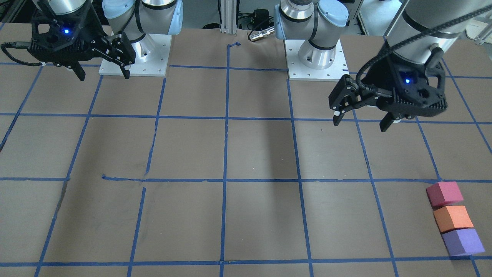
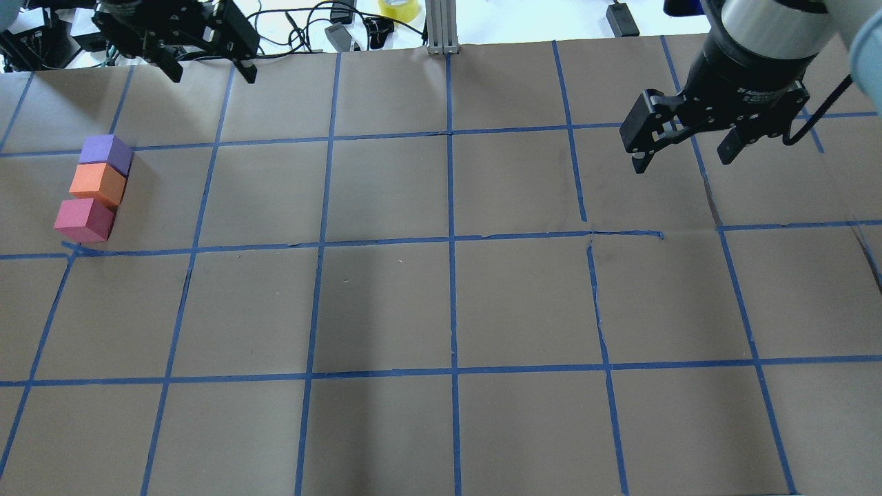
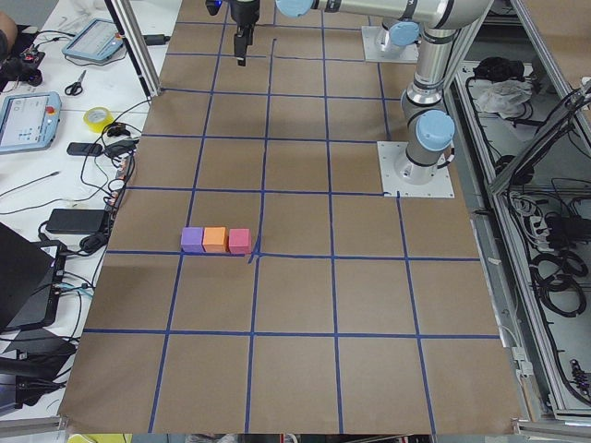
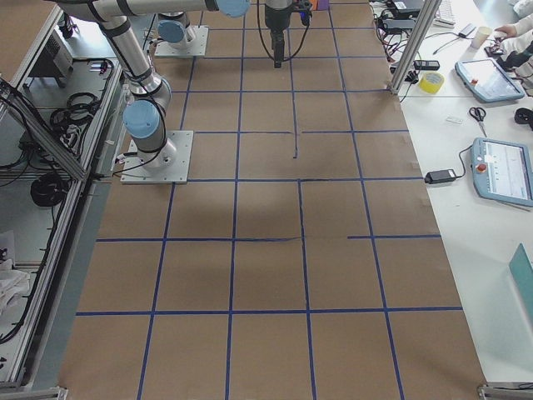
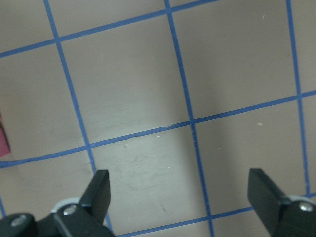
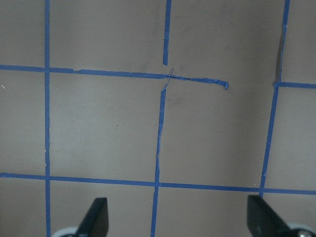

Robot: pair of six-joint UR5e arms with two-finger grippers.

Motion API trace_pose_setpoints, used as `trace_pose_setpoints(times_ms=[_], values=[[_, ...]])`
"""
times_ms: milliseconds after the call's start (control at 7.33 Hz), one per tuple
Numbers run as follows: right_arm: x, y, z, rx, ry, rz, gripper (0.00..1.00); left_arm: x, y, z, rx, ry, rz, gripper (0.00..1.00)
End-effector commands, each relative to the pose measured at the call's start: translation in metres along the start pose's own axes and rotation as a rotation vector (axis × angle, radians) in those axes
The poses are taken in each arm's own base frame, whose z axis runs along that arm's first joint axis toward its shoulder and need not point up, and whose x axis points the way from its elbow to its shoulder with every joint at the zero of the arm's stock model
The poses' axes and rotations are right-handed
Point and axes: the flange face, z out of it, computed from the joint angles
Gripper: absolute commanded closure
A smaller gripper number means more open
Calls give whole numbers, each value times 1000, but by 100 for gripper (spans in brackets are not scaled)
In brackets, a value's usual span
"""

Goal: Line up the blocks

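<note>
Three foam blocks sit touching in a short row at the table's left end: the purple block [image 2: 105, 153], the orange block [image 2: 96, 182] in the middle, and the pinkish red block [image 2: 83, 219]. The front-facing view shows them at lower right: pinkish red [image 1: 444, 193], orange [image 1: 452, 218], purple [image 1: 462, 241]. My left gripper [image 2: 212, 72] is open and empty, raised above the table and apart from the row. A sliver of the pinkish red block [image 5: 2, 140] shows at its wrist view's left edge. My right gripper [image 2: 682, 160] is open and empty, raised over the right half.
The brown table [image 2: 441, 310] carries a blue tape grid [image 2: 451, 238]. Both arm bases [image 1: 317, 57] stand on white plates at the robot's edge. Cables, a tape roll [image 2: 398, 8] and tablets lie beyond the far edge.
</note>
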Motion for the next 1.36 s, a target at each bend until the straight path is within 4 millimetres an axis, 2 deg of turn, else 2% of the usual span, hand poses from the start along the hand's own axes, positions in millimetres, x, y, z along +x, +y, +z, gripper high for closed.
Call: trace_pose_setpoints(times_ms=[0,136,273,409,545,682,818,1227], values=[[0,0,0,0,0,0,0,96,26,10,118,-32,6,0],[0,0,0,0,2,0,0,93,35,13,154,-135,12,0],[0,3,-13,26,3,12,0,97,47,10,134,-84,16,0],[-1,16,-16,-20,4,10,0,96,58,12,70,-73,14,0],[-2,20,-13,-52,-2,3,0,88,59,8,72,-72,2,0],[-1,15,-14,-26,-8,9,0,60,47,0,79,-58,-58,0],[1,14,-15,-17,2,9,0,38,48,-5,71,-35,-101,0],[1,15,-15,-22,4,9,0,39,58,-13,78,-47,-96,0]])
